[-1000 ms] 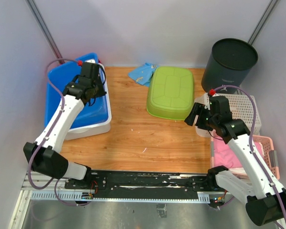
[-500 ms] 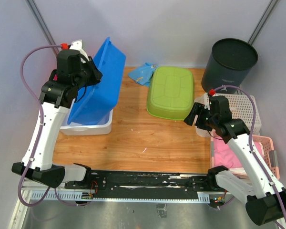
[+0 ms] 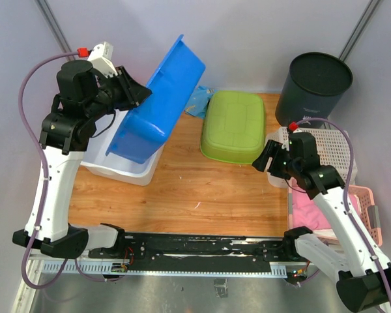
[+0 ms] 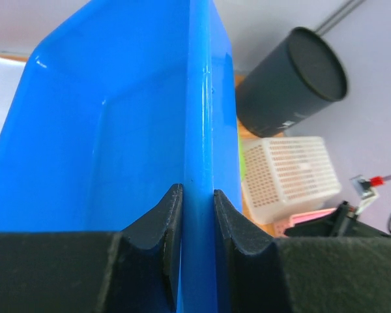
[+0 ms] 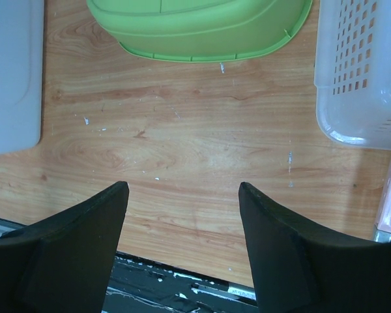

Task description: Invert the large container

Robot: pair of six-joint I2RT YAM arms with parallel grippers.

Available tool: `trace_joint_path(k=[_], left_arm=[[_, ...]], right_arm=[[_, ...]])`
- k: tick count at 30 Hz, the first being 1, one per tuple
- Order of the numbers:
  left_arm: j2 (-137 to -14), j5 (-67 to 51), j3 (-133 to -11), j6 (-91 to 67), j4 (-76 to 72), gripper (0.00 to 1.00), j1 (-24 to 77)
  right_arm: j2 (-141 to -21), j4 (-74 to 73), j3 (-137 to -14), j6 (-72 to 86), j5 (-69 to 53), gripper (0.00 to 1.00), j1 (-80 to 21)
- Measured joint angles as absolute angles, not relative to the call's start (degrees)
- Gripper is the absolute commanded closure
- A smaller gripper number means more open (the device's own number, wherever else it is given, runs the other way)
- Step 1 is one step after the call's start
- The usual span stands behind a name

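The large blue container [image 3: 159,104] is lifted off the white bin [image 3: 120,166] and tilted steeply on edge, its open side facing left toward the arm. My left gripper [image 3: 135,93] is shut on its rim; in the left wrist view the blue rim [image 4: 199,130] runs up between the two black fingers [image 4: 158,225]. My right gripper [image 3: 264,156] is open and empty, hovering over bare wood [image 5: 182,163] in front of the green tub.
A green tub [image 3: 233,126] lies upside down mid-table, also in the right wrist view [image 5: 195,26]. A black cylindrical bin [image 3: 313,85] stands back right. A white lattice basket [image 3: 335,153] and pink basket [image 3: 362,208] sit right. Blue cloth [image 3: 195,99] lies by the tub's back left corner.
My left arm has raised the blue container out of the white bin and swung it up and rightward, tipping it steeper. The right arm has stayed still.
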State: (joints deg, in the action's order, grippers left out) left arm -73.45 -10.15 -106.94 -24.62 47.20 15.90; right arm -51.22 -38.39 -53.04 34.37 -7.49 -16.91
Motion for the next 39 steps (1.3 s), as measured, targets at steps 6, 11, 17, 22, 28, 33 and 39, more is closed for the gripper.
trace_joint_path(k=[6, 11, 17, 22, 28, 33, 39], left_arm=[[-73.25, -17.69, -107.15, -28.95, 42.74, 1.0, 15.94], [-72.38, -22.15, -107.15, -31.97, 40.91, 1.0, 16.14], [-67.61, -27.53, -101.75, -36.1, 35.35, 1.0, 16.1], [-62.52, -34.09, -89.19, -44.49, 24.51, 1.0, 16.14], [-63.37, -40.47, -83.81, -51.13, 19.88, 1.0, 21.85], [-63.99, -45.71, -84.51, -51.24, 20.18, 1.0, 27.49], [-60.07, -50.37, -77.82, -52.07, 20.58, 1.0, 27.97]], right_arm=[[-49.3, -39.11, -53.65, 34.54, -7.18, 0.3, -16.91], [-47.66, -41.1, -57.28, 34.52, -5.98, 0.29, -16.91], [-45.17, -44.64, -67.42, 32.86, -2.9, 0.28, -16.91], [-44.99, -46.65, -78.87, 29.36, -1.21, 0.27, -16.91], [-44.88, -46.7, -86.94, 26.06, 1.15, 0.27, -16.91], [-44.36, -47.86, -88.92, 23.55, 6.35, 0.26, -16.91], [-42.35, -48.69, -91.57, 19.84, 12.21, 0.25, -16.91]])
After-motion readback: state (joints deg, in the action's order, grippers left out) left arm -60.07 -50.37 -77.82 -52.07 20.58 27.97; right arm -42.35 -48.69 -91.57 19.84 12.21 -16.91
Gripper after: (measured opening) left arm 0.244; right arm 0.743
